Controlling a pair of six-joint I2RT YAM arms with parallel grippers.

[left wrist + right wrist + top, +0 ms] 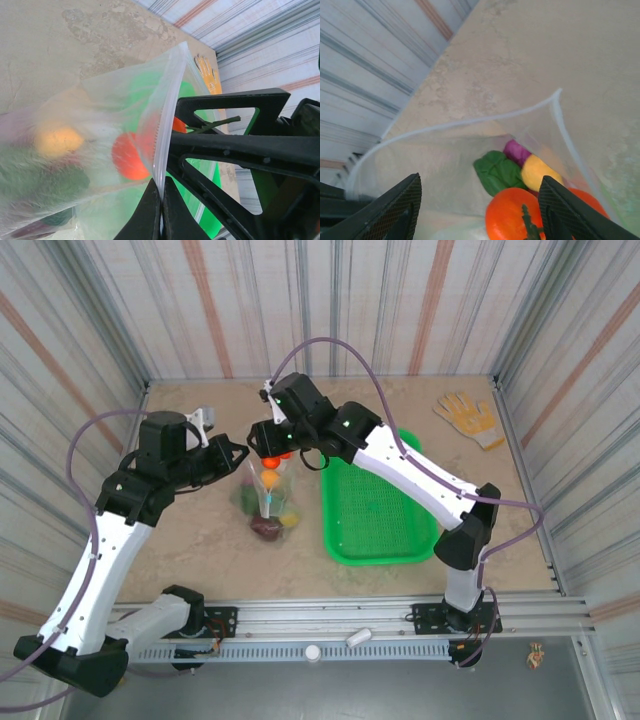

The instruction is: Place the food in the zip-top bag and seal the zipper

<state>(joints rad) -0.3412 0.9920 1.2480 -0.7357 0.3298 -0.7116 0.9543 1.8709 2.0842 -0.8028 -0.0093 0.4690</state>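
The clear zip-top bag point(270, 502) hangs upright at mid-table with its mouth held open. My left gripper point(161, 187) is shut on the zipper point(167, 120) at one edge of the mouth. Purple point(516, 151), yellow point(537, 171) and dark green point(497, 170) food pieces lie at the bag's bottom. My right gripper point(480, 182) stands open just over the mouth. An orange tomato-like piece point(512, 215) sits between its fingers, inside the bag's rim and apart from the left finger. From above, both grippers point(243, 453) point(272, 445) meet at the bag's top.
The green mesh basket point(378, 502) lies right of the bag, close to it. A yellow work glove point(468, 418) rests at the far right corner. Corrugated walls enclose the table on three sides.
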